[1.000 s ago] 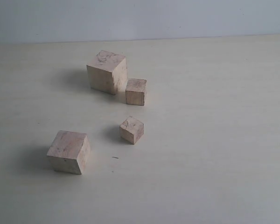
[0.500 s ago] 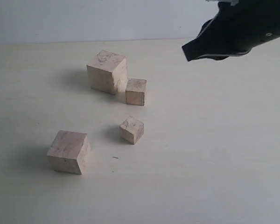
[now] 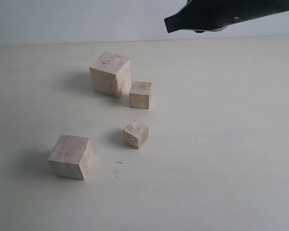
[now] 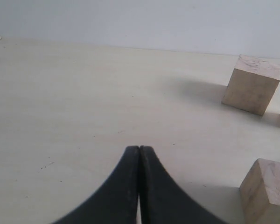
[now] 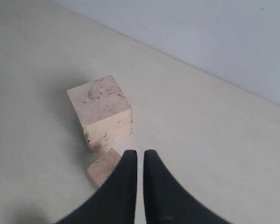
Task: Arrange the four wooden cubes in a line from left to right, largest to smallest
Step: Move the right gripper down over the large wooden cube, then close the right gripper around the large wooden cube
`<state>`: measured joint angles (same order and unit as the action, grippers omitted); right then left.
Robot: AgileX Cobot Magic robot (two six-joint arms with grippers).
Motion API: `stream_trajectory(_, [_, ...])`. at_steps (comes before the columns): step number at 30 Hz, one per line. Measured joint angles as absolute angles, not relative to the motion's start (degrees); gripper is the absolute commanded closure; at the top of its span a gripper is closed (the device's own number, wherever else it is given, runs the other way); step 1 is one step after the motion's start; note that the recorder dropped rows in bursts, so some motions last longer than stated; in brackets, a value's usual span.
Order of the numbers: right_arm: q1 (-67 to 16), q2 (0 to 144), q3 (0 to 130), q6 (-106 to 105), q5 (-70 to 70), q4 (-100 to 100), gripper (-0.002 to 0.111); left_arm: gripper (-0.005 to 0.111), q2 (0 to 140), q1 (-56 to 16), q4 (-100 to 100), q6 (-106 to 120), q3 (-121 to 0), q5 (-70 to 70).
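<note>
Got four wooden cubes scattered on the pale counter (image 3: 231, 144), not lined up in any row. Up left of centre in the exterior view, the largest cube (image 3: 111, 73), with the third-size cube (image 3: 140, 94) tucked just beside its lower right corner, maybe touching, can't say for sure. Then the smallest cube (image 3: 136, 134) a bit below that pair, near the middle of the frame, turned at an angle and apart from the rest. Off on its own at lower left, the second-largest cube (image 3: 71, 156). Faint dark smudges on all of them, nothing stacked. Poking in from the top right corner, the black right arm (image 3: 226, 12), well apart from every cube. As for the right jaws: nearly pinched together, just a thin slit between them, gripping nothing, with the largest cube and a partly hidden third-size cube visible past them in the right wrist view. Same deal for the left jaws: pressed flat against each other, gripping nothing, over bare counter, with the largest cube and the second-largest cube off to one side in the left wrist view.
</note>
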<state>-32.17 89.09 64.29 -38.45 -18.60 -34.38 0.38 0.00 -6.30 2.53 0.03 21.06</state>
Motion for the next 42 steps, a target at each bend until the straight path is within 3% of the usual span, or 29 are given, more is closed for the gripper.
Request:
stream_trajectory(2, [-33.2,95.1,69.8,-45.7,-20.2,-34.4,0.064,0.107,0.4,0.0,-6.3,2.5,0.0,21.1])
stream_trajectory(5, [-35.2,102.0,75.2,-52.5,-22.0,-34.6,0.016,0.107,0.4,0.0,-6.3,2.5,0.0,21.1])
stream_trajectory(7, [-36.1,106.8,79.1,-55.4,-22.4,-34.8,0.003,0.107,0.4,0.0,-6.3,2.5,0.0,21.1])
stream_trajectory(27, [-38.9,128.7,101.0,-64.9,-23.5,-40.1,0.003,0.107,0.4,0.0,-6.3,2.5,0.0,21.1])
stream_trajectory(42, [-38.8,136.9,106.2,-67.3,-23.5,-40.1,0.003,0.107,0.4,0.0,-6.2,2.5,0.0,21.1])
